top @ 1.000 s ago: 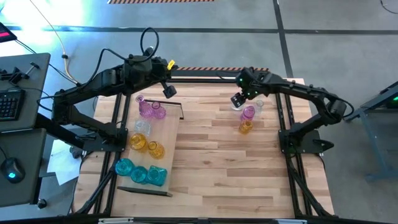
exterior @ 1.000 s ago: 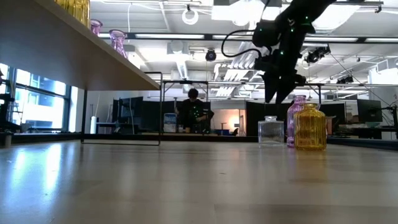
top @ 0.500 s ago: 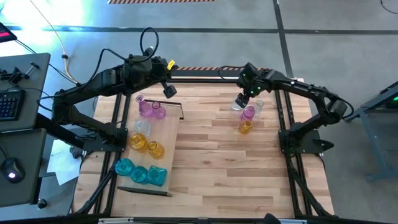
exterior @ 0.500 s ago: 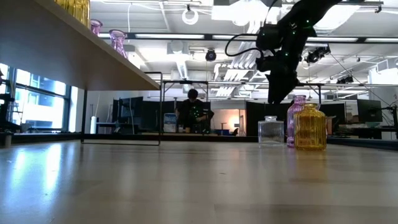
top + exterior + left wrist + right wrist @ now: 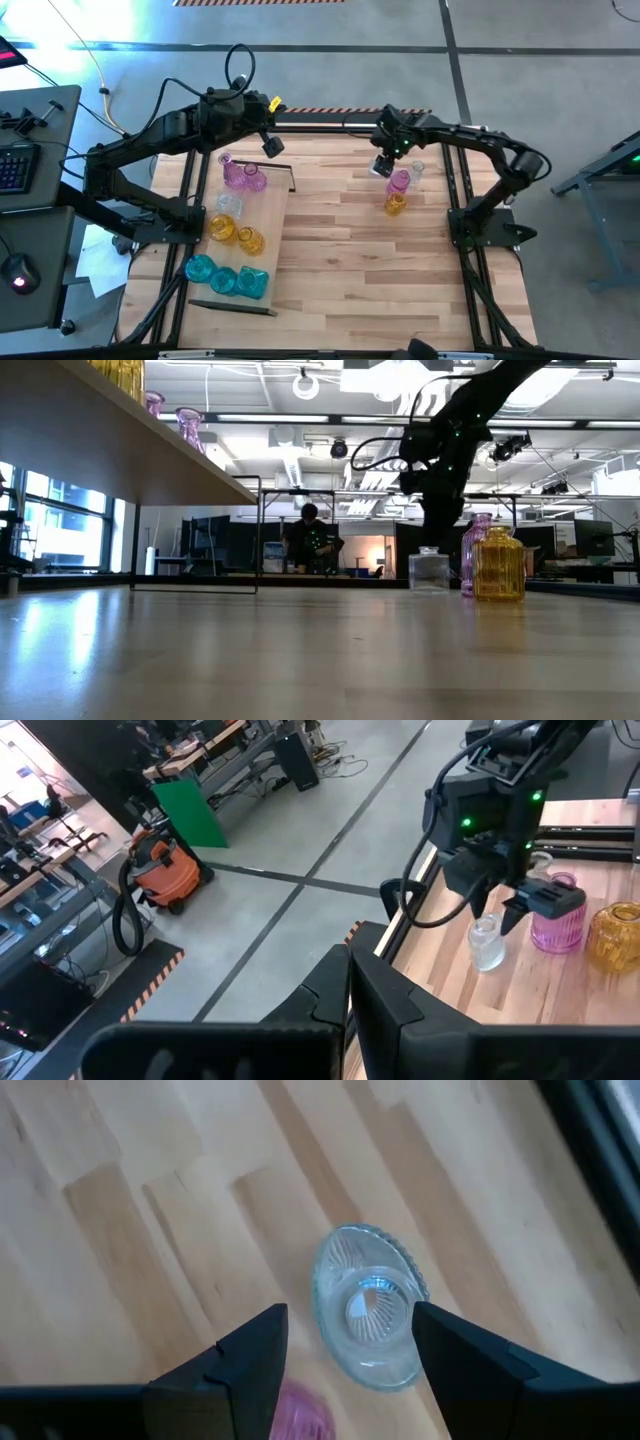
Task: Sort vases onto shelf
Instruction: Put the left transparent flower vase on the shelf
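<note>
A small clear vase stands on the tabletop at the far right, beside a pink vase and an amber one. My right gripper hangs open over the clear vase and points down. One finger is on each side of its neck, and neither touches it. The shelf lies at the left and bears pink, clear, yellow and teal vases. My left gripper waits shut, raised over the shelf's far end.
In the low view the pink vase and the amber vase stand close to the right of the clear one. A dark frame rail borders the table's right side. Bare wood lies between the shelf and the vases.
My right gripper has sunk toward the clear vase and rolled about its own line, so its fingers now stand either side of the vase's neck. It has stayed open.
</note>
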Available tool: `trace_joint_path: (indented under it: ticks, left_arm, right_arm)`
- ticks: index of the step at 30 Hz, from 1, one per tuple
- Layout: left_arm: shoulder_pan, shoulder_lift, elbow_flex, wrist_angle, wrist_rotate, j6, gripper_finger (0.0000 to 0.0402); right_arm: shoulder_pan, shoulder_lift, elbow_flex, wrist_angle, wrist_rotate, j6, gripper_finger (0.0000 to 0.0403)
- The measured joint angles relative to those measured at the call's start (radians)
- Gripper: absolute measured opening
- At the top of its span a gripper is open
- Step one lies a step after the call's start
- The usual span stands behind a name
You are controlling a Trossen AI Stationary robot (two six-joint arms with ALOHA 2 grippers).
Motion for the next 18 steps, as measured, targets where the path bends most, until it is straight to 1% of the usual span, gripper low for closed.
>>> trace_joint_path:
  ticks: [5,10,13,18]
  left_arm:
    - [0.0,0.0,0.0,0.0,0.0,0.0,0.0005]
    - [0.0,0.0,0.0,0.0,0.0,0.002,0.0005]
    - [0.0,0.0,0.0,0.0,0.0,0.002,0.0005]
    - [0.0,0.0,0.0,0.0,0.0,0.002,0.0005]
  right_arm:
    - [0.0,0.002,-0.001,0.038,0.0,0.0,0.0216]
    - [0.0,-0.008,0.001,0.026,0.006,-0.012,0.0216]
    - [0.0,-0.008,0.049,-0.029,0.011,-0.017,0.0216]
    - [-0.003,-0.012,0.133,-0.052,0.031,-0.046,0.0216]
